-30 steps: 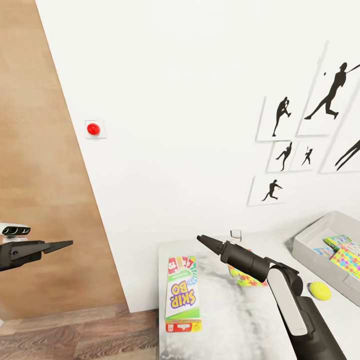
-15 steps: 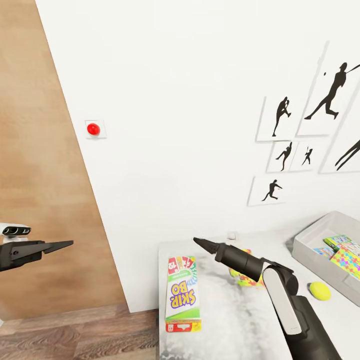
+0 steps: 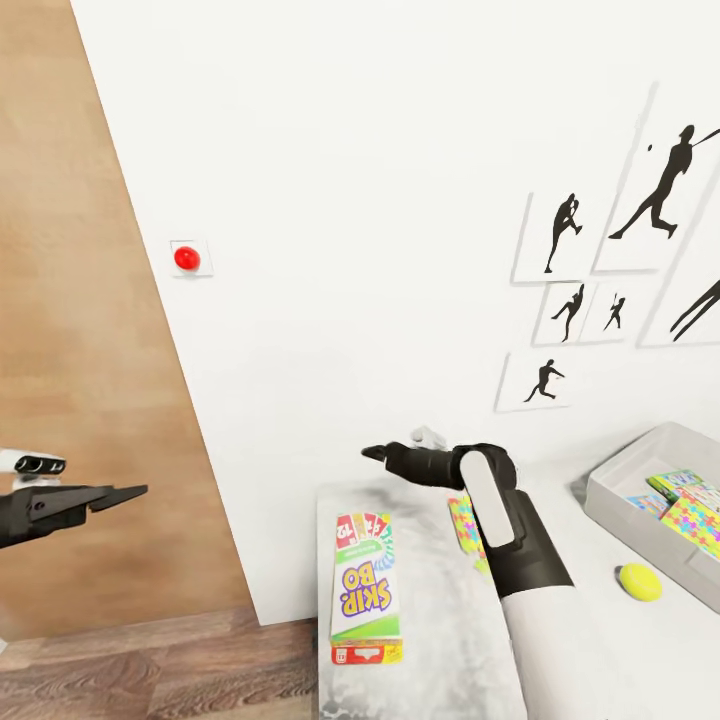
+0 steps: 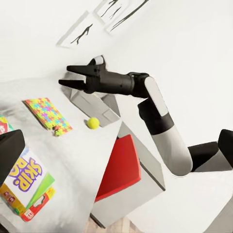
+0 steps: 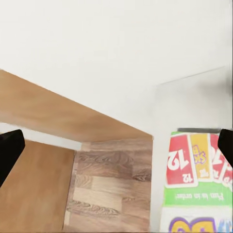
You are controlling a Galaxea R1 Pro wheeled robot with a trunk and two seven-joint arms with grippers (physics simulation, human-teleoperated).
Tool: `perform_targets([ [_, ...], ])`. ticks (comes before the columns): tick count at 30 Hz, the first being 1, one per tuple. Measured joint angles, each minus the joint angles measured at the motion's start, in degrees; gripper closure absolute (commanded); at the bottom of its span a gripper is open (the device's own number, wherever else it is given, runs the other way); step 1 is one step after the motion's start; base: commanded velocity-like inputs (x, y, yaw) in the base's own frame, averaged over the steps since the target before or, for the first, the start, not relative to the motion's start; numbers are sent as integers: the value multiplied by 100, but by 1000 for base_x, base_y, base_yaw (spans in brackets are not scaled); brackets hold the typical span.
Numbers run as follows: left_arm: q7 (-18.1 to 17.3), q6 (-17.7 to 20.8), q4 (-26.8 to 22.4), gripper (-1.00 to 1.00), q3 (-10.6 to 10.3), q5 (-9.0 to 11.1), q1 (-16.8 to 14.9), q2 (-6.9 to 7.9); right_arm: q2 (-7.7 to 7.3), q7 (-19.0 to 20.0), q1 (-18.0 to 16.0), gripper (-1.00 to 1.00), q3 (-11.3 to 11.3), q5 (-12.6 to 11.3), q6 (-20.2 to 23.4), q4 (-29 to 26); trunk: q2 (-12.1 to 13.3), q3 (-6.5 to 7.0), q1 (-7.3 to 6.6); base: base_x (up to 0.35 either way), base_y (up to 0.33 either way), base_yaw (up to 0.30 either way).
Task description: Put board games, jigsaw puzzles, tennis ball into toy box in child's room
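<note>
Head view: Skip-Bo board game (image 3: 365, 585) lying flat at table (image 3: 440, 640) left edge, long axis running toward wall | right gripper (image 3: 375, 453) fingers apart, hovering beyond it | left gripper (image 3: 135, 490) fingers apart.

Wall: plain white (image 3: 380, 200), evenly lit.
Pictures: black athlete silhouettes (image 3: 620, 260) hung in a cluster.
Button: red, on white plate (image 3: 186, 258).
Panel: tan wood (image 3: 70, 350).
Floor: brown wood planks (image 3: 150, 670).
Worktop: white-grey (image 3: 440, 640).

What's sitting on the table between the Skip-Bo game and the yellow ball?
In the left wrist view, a jigsaw puzzle box lies between the Skip-Bo game and the ball. In the head view, the right arm crosses that stretch, partly hiding the puzzle.
</note>
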Motion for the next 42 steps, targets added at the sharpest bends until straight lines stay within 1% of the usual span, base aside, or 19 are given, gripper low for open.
perform_targets([
  [1,0,0,50,-100,-3,-7,-7,0,14,-111,-82,-100,-1,7,5,135,0,0,0,0,0,0],
  [2,0,2,148,-100,-8,-16,-26,-1,31,-295,-241,-100,-2,23,9,407,0,0,0,0,0,0],
  [4,23,5,228,-100,-14,-20,-43,-2,44,-432,-396,-100,-4,25,9,699,0,0,0,0,0,0],
  [5,193,7,280,-100,-18,-26,-57,-14,51,-527,-531,-100,-4,24,9,962,0,0,0,0,0,0],
  [6,296,7,300,-100,-20,-26,-64,-24,53,-564,-595,-100,-4,18,8,1081,0,0,0,0,0,0],
  [7,512,9,327,-100,-25,-30,-73,-56,56,-614,-684,-100,-5,21,8,1246,0,0,0,0,0,0],
  [10,871,14,357,-100,-30,-33,-98,-160,64,-659,-762,-100,-5,40,5,1395,0,0,0,0,0,0],
  [12,1359,47,381,-100,-36,-39,-193,-377,68,-692,-810,-100,-5,72,1,1487,0,0,0,0,0,0],
  [14,1591,68,387,-100,-48,-34,-242,-496,68,-700,-820,-100,-6,82,0,1510,0,0,0,0,0,0],
  [17,2148,98,417,-100,-179,-28,-361,-781,64,-711,-836,-100,-6,97,1,1570,0,0,0,0,0,0],
  [18,2237,102,423,-100,-218,-23,-386,-821,62,-711,-838,-100,-6,95,2,1579,0,0,0,0,0,0],
  [20,2554,109,462,-100,-379,-16,-480,-927,33,-713,-838,-100,-6,101,17,1597,0,0,0,0,0,0],
  [22,2732,106,544,-100,-473,-13,-531,-976,12,-714,-836,-100,-2,96,22,1602,0,0,0,0,0,0],
  [25,2915,105,753,-100,-559,-8,-661,-1066,-5,-719,-835,-100,11,99,22,1596,0,0,0,0,0,0],
  [31,3012,77,1037,-100,-601,-17,-784,-1166,-15,-773,-823,-100,33,98,22,1577,0,-4,0,0,0,0],
  [35,3025,66,1088,-100,-607,-22,-802,-1185,-11,-831,-819,-100,36,106,22,1603,0,-27,0,0,0,0],
  [42,3030,44,1110,-100,-610,-29,-809,-1199,-10,-1124,-817,-100,28,92,23,1663,0,-88,0,0,0,0],
])
